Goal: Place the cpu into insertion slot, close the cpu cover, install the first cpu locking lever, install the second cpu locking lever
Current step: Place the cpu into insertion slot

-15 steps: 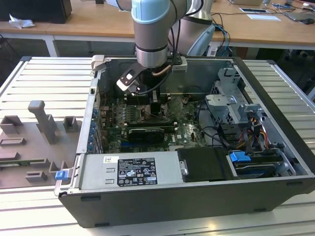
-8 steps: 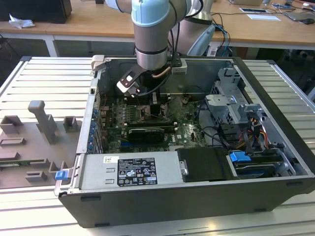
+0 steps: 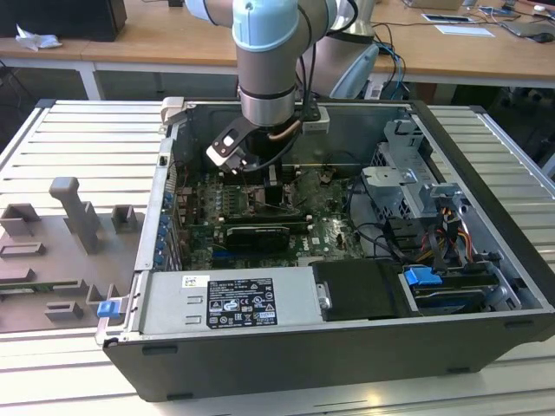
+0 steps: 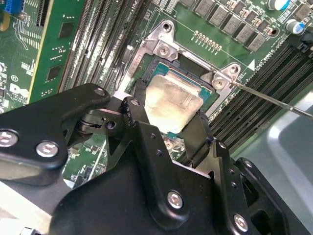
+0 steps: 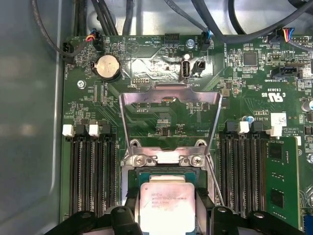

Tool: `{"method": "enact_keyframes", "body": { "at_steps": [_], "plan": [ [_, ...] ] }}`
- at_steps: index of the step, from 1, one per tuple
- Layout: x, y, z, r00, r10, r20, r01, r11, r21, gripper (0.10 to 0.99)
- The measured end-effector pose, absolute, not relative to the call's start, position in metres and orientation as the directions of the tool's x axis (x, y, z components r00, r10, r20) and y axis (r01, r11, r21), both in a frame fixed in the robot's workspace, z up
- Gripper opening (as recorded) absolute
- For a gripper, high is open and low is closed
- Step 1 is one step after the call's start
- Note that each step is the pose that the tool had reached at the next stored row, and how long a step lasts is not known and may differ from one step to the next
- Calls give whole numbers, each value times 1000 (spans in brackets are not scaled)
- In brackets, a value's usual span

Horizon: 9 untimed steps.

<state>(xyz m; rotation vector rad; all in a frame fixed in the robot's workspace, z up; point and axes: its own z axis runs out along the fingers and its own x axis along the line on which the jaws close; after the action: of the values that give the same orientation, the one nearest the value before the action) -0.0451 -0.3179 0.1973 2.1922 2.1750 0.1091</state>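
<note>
The arm [image 3: 264, 78] comes straight down from above into an open computer case [image 3: 507, 225] that lies on its side on a ribbed metal table [image 3: 78, 139]. Its last joints stand near vertical over the back half of the green board [image 3: 334, 230], with a cable looping at the wrist. Grey fixture blocks [image 3: 78, 217] lie on the table at the exterior view's left, right beside the case.

In the second wrist view the gripper [image 4: 170, 108] points down at the insertion slot [image 4: 155, 66]. Its black fingers [image 4: 138, 100] are drawn in narrow, one pressed against each of two opposite edges of the cpu [image 4: 172, 100]. The chip's silvery top faces up and looks level, and its green edge sits within the slot's metal rim. Whether it is fully seated I cannot tell.

In the first wrist view the cpu cover [image 5: 168, 94] is swung open. It tips back from its hinge at the edge of the slot, and the board shows through its square window. A thin locking lever [image 4: 274, 100] slants away from one corner of the slot and passes over the long black memory slots [image 5: 93, 166] on that side. More memory slots flank the slot on its other side. Beyond the raised cover, a round coin battery [image 5: 107, 67] sits on the board.
</note>
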Motion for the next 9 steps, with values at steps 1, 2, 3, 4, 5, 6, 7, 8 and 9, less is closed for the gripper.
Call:
{"method": "enact_keyframes", "body": {
  "at_steps": [1,2,3,4,5,6,7,8,9],
  "plan": [
    [-45,-318,197,7,1000,14,996,-8,86,541],
    [-45,-318,197,7,1000,14,996,-8,86,541],
    [-45,-318,197,7,1000,14,996,-9,86,541],
    [-45,-318,197,7,1000,14,996,-9,86,541],
    [-45,-318,197,7,1000,15,996,-9,86,541],
    [-45,-318,196,7,1000,15,996,-9,87,553],
    [-45,-318,196,7,1000,15,996,-9,87,553],
    [-45,-318,196,7,1000,14,996,-9,86,616],
    [-45,-318,196,7,1000,14,996,-9,86,616]
  ]
}}
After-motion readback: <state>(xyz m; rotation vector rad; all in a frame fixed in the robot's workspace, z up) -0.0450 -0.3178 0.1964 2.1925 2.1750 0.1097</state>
